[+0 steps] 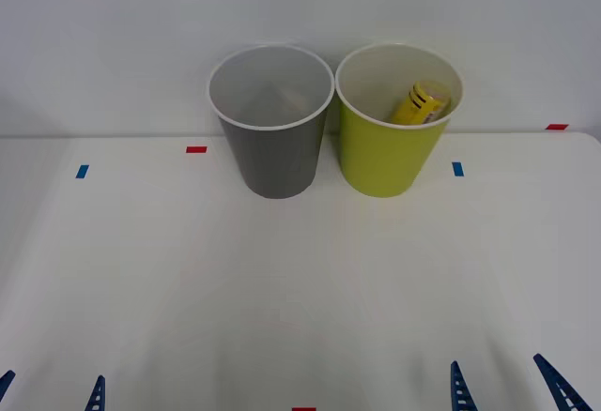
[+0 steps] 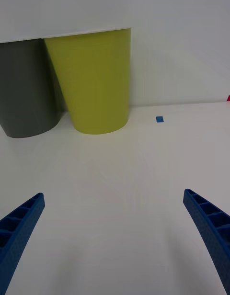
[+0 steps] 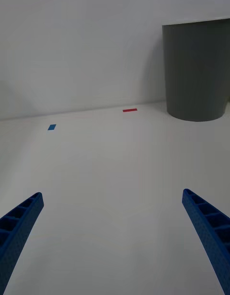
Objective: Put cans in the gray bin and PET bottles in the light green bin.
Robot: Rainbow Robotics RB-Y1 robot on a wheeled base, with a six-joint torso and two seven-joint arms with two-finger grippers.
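Both grippers, left gripper (image 1: 52, 394) and right gripper (image 1: 512, 388), sit spread and empty, so only mis-sorted contents in the light green bin (image 1: 387, 162) could spoil things.

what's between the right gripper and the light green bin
Just bare white table between the open right gripper and the light green bin, per the right wrist view.

PET bottle (image 1: 420, 103): lower half hidden inside light green bin (image 1: 390, 162).
Gray bin (image 1: 274, 162) contents: brownish shape, too dim to tell.
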